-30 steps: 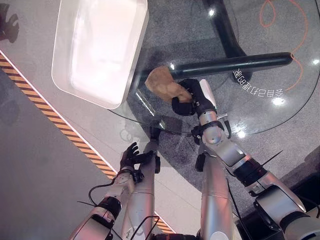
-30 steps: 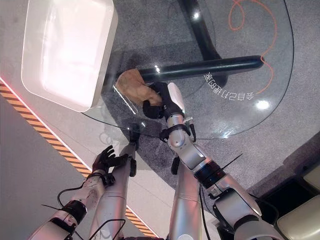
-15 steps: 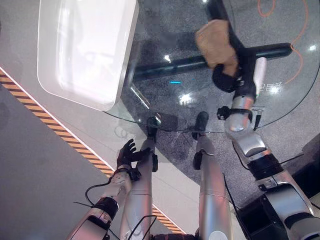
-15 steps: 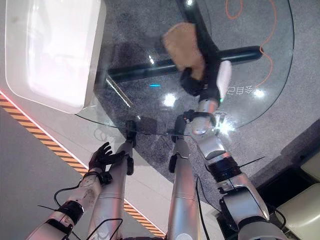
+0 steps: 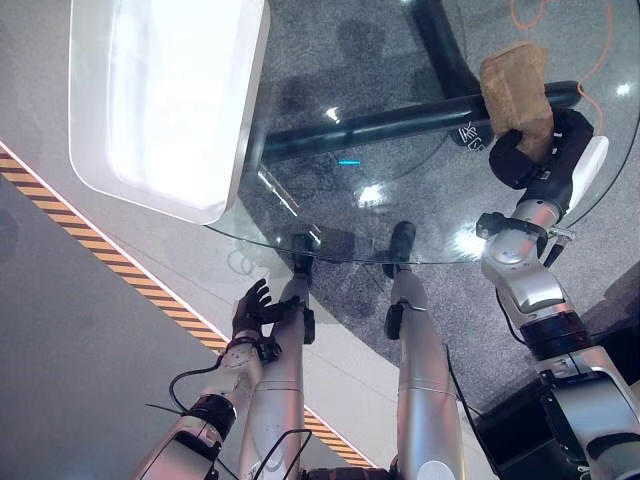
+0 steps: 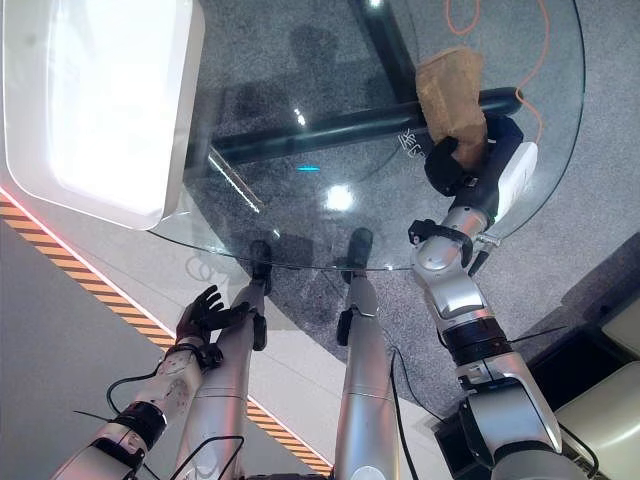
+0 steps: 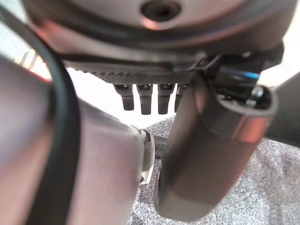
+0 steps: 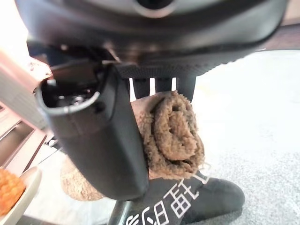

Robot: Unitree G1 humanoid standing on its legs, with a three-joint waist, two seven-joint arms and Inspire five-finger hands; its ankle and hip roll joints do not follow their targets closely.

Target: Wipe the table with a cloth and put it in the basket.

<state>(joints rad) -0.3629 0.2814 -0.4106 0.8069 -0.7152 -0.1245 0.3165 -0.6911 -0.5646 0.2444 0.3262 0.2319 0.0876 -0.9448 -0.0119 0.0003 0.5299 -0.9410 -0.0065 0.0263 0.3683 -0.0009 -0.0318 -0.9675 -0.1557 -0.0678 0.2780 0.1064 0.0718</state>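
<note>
A brown cloth (image 5: 515, 85) is held above the round glass table (image 5: 340, 215) near its right side, bunched into a roll (image 8: 171, 136). My right hand (image 5: 535, 155) is shut on the cloth's near end, fingers and thumb curled round it. The white basket (image 5: 160, 95) stands at the table's far left, overhanging the glass edge. Down by the near left, below the table rim, my left hand (image 5: 255, 308) hangs with relaxed fingers (image 7: 143, 98) and holds nothing.
Through the glass show the table's dark crossed base bars (image 5: 400, 120) and grey speckled carpet. A yellow-and-black striped line (image 5: 120, 265) runs along the floor on the left. An orange line (image 6: 465, 20) loops on the glass table top at the far right.
My right hand has swept the cloth across the glass from beside the basket to the table's right side. The left hand has stayed put.
</note>
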